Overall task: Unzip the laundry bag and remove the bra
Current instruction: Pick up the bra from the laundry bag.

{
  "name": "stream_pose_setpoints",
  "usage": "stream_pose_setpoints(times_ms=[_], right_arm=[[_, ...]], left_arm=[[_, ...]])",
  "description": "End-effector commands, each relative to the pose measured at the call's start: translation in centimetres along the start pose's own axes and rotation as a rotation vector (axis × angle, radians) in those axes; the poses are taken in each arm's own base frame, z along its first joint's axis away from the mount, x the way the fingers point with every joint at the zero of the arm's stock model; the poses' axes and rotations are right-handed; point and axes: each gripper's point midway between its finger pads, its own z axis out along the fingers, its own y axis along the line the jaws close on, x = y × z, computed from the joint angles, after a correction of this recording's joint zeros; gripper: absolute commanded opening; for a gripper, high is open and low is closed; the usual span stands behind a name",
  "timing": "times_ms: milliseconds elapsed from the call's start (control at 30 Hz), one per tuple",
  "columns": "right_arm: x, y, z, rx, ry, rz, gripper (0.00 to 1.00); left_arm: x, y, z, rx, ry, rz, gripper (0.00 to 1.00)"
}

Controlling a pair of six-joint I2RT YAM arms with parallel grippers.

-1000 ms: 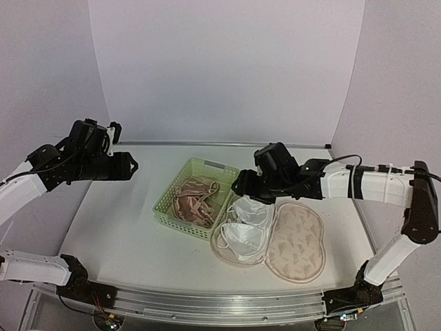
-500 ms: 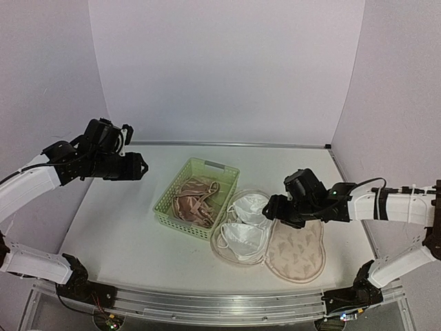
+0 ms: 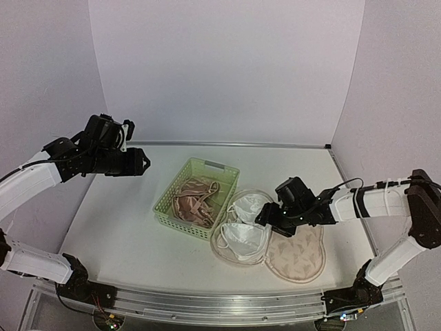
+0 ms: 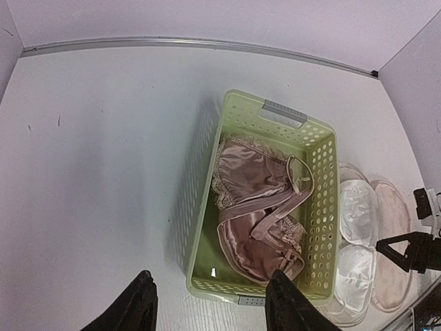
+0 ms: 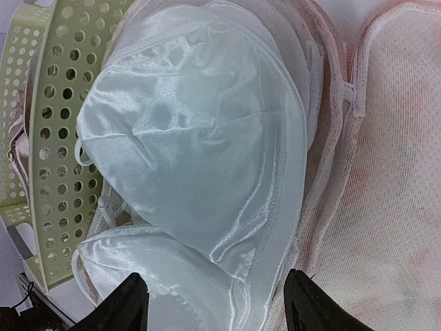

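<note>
Right pincer [image 5: 217,303] has its fingers spread wide with nothing between them, hanging low over the white bra [image 5: 200,138] and pointing down at it. From the wrist view I honestly can't tell if the tips are brushing the fabric or sitting just above it, probably just above.

That bra is in the left half of the laundry bag [image 3: 296,252], which is unzipped and lying flat like an open clamshell, lining up. Two shiny cups are stacked one nearer, one farther, and there's a bit of thin strap at the left edge.

My guess on handling: it's very light and soft, and that satin looks slippery. Pinching the smooth dome of a cup would likely just slide off or squash the padding. I'd go for the cup's edge seam, or where the two cups meet, since there's folded fabric there to bite on. It'll flop and trail once lifted, so a strap could snag on the bag's rim or zip and drag the whole bag along.

Touching the bag on its left is a green basket [image 3: 165,207] with a pink bra [image 4: 255,214] lying in it. Left pincer [image 4: 210,307] is also spread and holding nothing, up high over the white table [image 3: 110,234], well away and looking down at the basket.
</note>
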Motion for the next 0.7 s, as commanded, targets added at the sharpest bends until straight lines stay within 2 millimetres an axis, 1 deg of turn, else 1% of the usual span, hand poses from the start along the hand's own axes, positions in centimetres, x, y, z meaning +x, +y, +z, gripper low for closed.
stream_pose_setpoints(times_ms=[0, 133, 367, 533, 567, 667], right_arm=[[-0.7, 0.7, 0.2, -0.037, -0.024, 0.041, 0.69], [-0.7, 0.0, 0.8, -0.023, -0.019, 0.06, 0.7], [-0.6, 1.4, 1.5, -0.081, 0.0, 0.082, 0.68], [-0.4, 1.0, 2.0, -0.068, 0.011, 0.088, 0.64], [-0.6, 1.5, 2.1, -0.086, 0.002, 0.088, 0.64], [-0.5, 1.2, 2.4, -0.083, 0.002, 0.097, 0.61]], left_arm=[[-2.6, -1.2, -1.6, 0.047, -0.087, -0.004, 0.54], [-2.6, -1.2, -1.6, 0.044, -0.087, -0.002, 0.54], [-2.6, -1.1, -1.5, 0.042, -0.085, 0.001, 0.54], [-2.5, -1.0, -1.6, 0.04, -0.086, 0.001, 0.54], [-2.5, -1.0, -1.6, 0.04, -0.086, 0.001, 0.54], [-2.4, -0.9, -1.7, 0.039, -0.088, -0.001, 0.54]])
